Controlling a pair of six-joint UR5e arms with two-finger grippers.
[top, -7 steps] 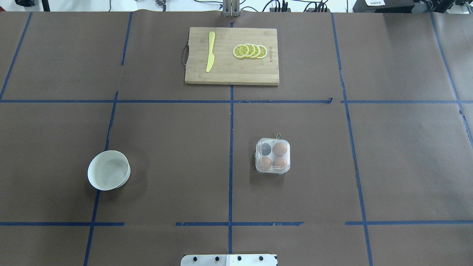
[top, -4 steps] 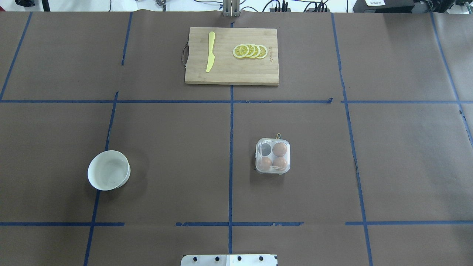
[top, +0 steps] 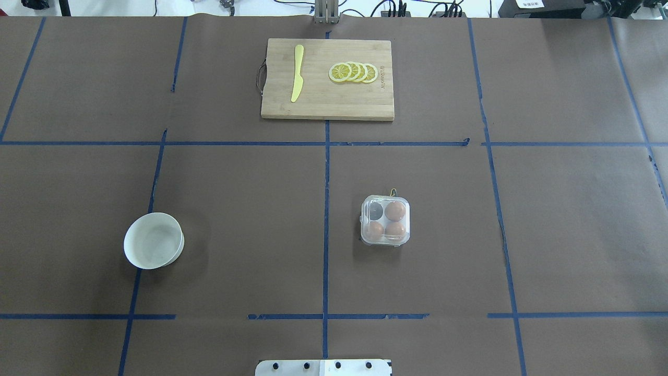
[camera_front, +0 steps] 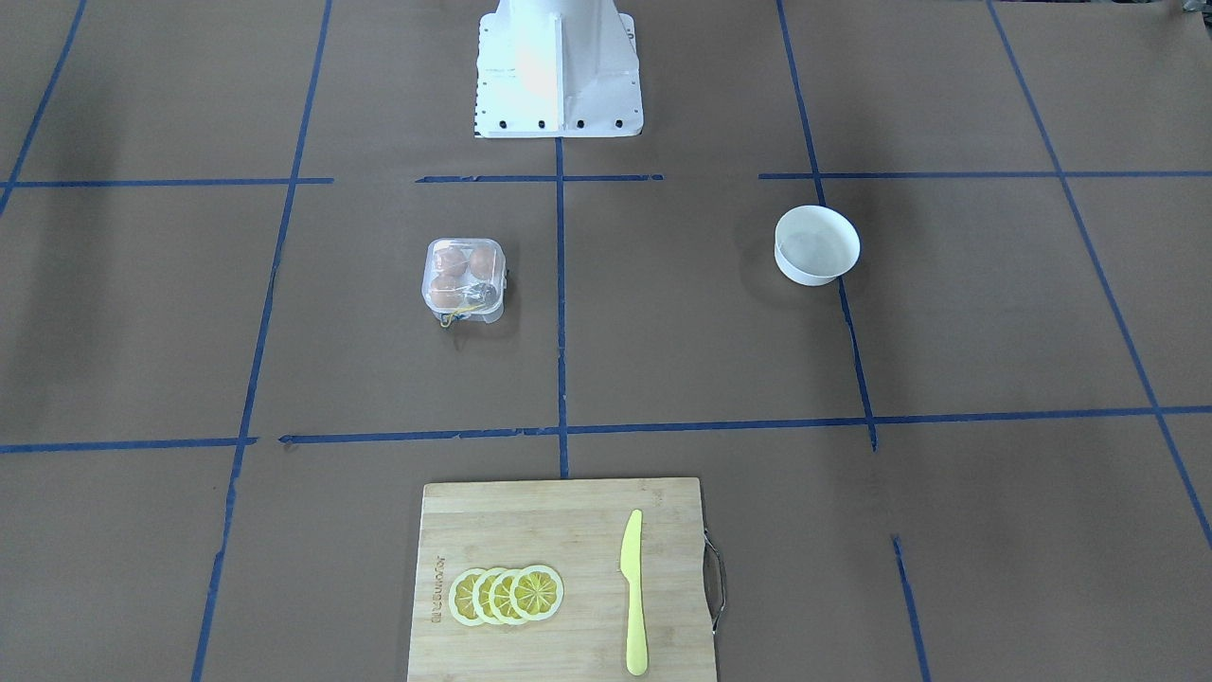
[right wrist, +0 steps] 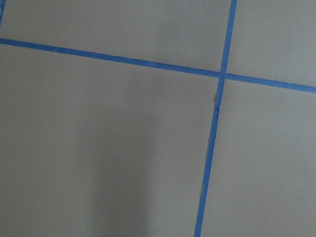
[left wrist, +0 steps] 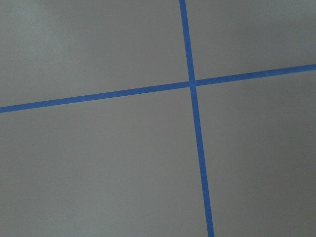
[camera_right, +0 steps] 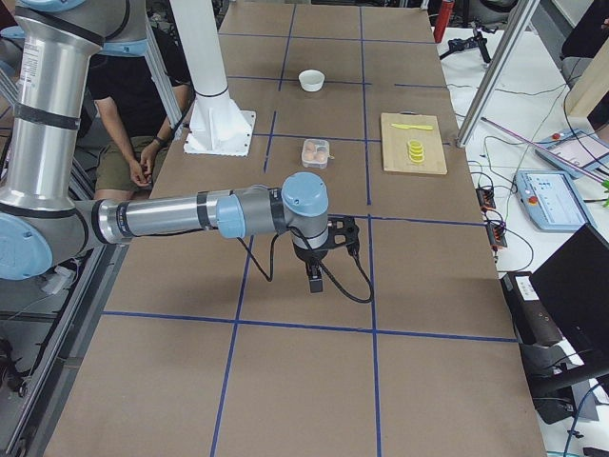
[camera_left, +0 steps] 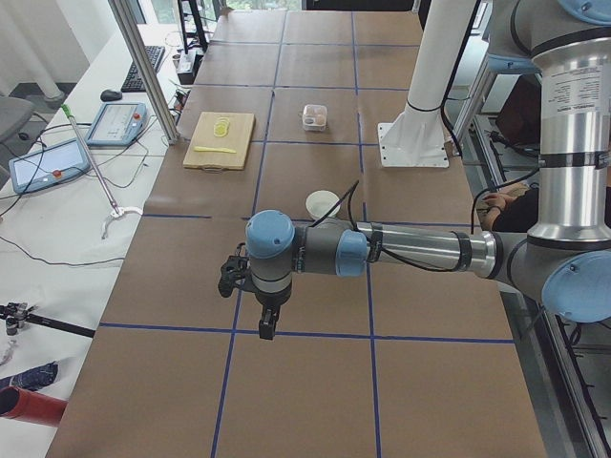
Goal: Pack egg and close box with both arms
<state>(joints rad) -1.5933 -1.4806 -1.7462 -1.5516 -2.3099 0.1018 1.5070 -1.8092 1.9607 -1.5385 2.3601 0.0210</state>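
Note:
The clear egg box stands right of the table's middle with its lid down. It holds three orange-brown eggs; the far-left cell is dark and empty. A yellowish string sticks out at its far side. The box also shows in the front view. Neither arm shows in the overhead or front view. My left gripper hangs over bare paper at the table's left end. My right gripper hangs over bare paper at the right end. I cannot tell whether either is open or shut. Both wrist views show only paper and blue tape.
A white bowl stands at the near left. A wooden cutting board lies at the far middle with a yellow knife and lemon slices. The white pedestal stands at the robot's edge.

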